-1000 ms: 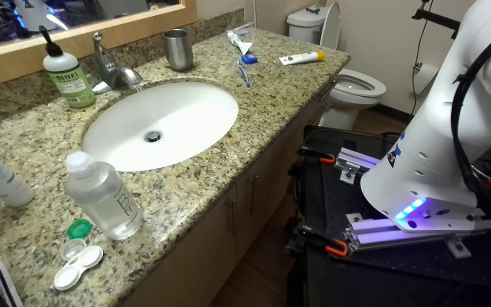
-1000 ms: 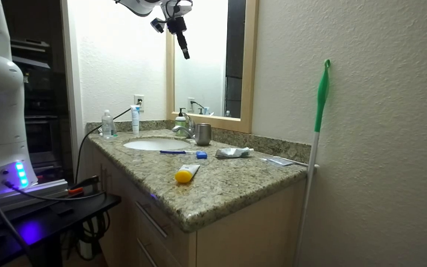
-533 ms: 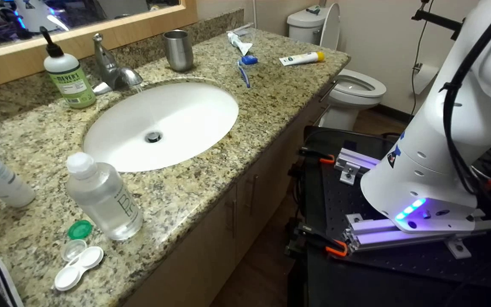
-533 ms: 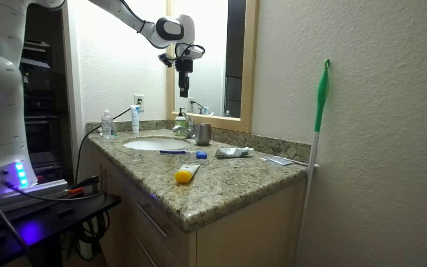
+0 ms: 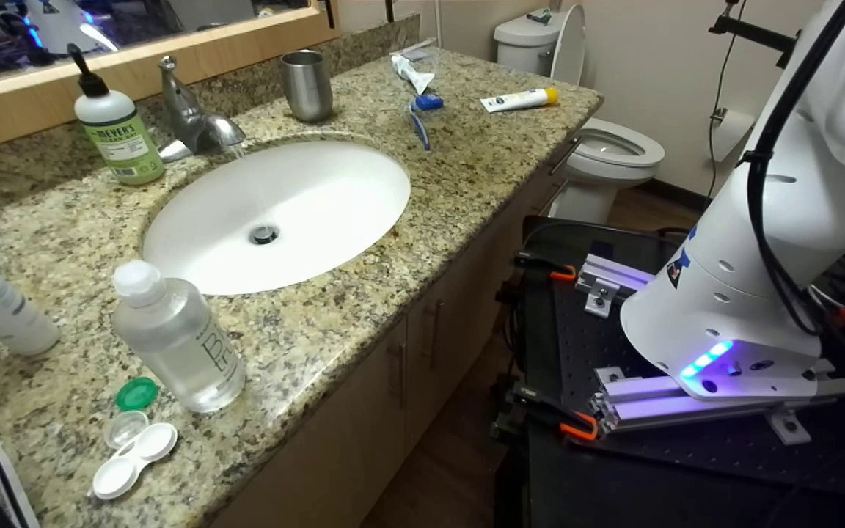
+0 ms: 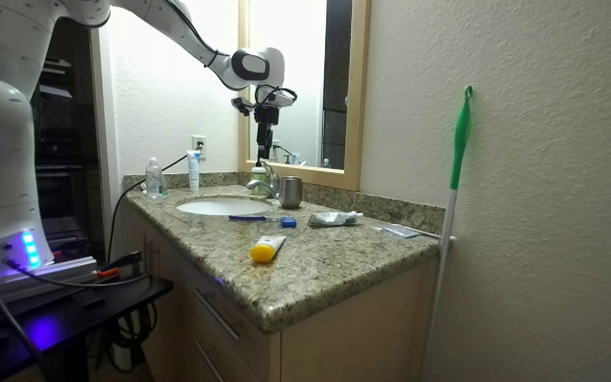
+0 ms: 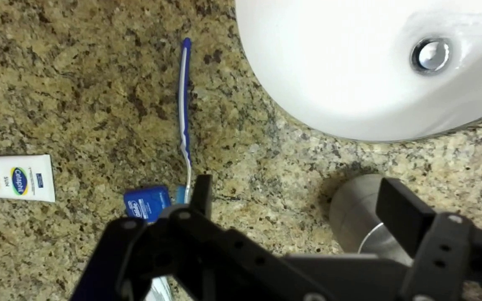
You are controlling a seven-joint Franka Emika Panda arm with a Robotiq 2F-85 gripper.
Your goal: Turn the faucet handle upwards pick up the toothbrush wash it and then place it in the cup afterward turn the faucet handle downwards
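While both exterior views show the faucet handle (image 5: 174,86), the wrist view shows the claw (image 7: 299,201) gaping.

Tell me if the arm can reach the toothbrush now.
Likely yes: the open gripper hangs above the counter, and the toothbrush lies with its handle uncovered; only a blue box sits close by its head.

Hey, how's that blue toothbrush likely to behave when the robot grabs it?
Probably stiff and light: the toothbrush is slim and looks like plastic. Lying flat on the smooth-looking counter, it may swivel if nudged off-centre.
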